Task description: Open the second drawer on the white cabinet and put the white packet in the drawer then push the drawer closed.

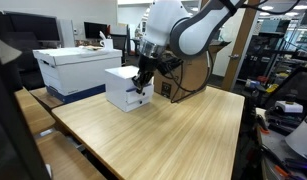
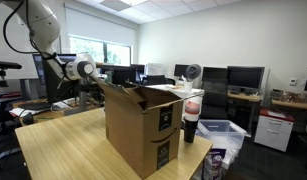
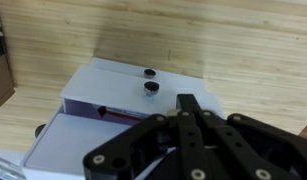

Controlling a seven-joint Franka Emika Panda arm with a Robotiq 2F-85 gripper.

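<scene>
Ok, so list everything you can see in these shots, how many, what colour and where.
table: one, light wood, holding the boxes.
white cabinet: one, white, on the table under the gripper; small dark knobs show in the wrist view.
storage box: one, white, lidded, beside the cabinet.
cardboard box: one, brown, flaps open, on the table.
cup: one, dark with a pinkish top, beside the cardboard box.
monitors: several, black, on desks at the back.
white packet: partly visible inside the open drawer in the wrist view.
robot arm: one, white.
gripper: one, black, above the cabinet, fingers together.
</scene>
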